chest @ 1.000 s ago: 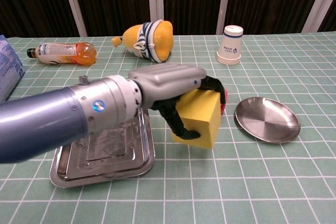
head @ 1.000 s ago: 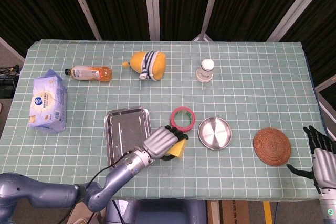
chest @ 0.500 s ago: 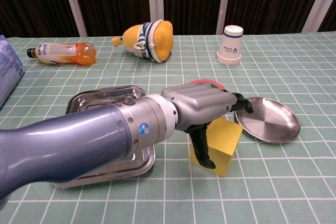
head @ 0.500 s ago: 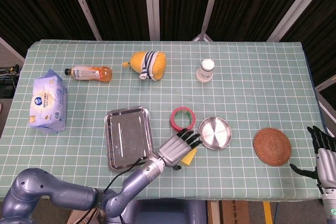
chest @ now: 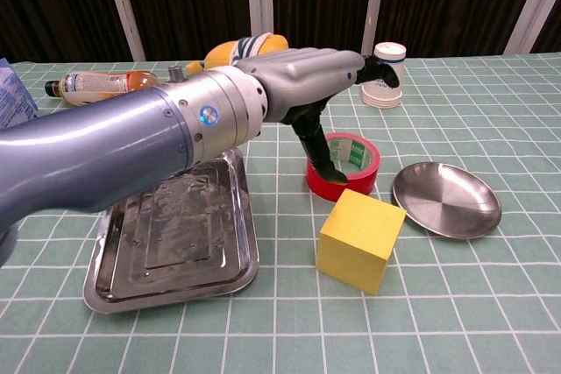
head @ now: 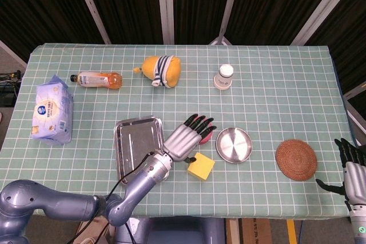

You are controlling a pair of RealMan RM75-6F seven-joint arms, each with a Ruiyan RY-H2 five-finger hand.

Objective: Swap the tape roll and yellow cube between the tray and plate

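Note:
The yellow cube (head: 201, 167) (chest: 359, 238) stands free on the tablecloth, between the steel tray (head: 127, 154) (chest: 131, 260) and the round steel plate (head: 233, 144) (chest: 445, 200). Both tray and plate hold nothing. The red tape roll (head: 207, 135) (chest: 349, 164) lies flat on the cloth just behind the cube. My left hand (head: 189, 136) (chest: 302, 76) hovers above the roll with its fingers spread and holds nothing; in the head view it hides most of the roll. My right hand (head: 349, 164) stays at the table's front right corner, fingers apart, empty.
At the back lie an orange drink bottle (head: 98, 78) (chest: 101, 87), a yellow striped plush (head: 162, 70) (chest: 241, 45) and an upturned paper cup (head: 225, 76) (chest: 386, 76). A wipes pack (head: 52, 112) sits at the left edge, a woven coaster (head: 296, 159) right of the plate.
My left hand has let go of the yellow cube, risen and moved back over the tape roll. The cube now rests on the cloth near the plate. The right hand has stayed put.

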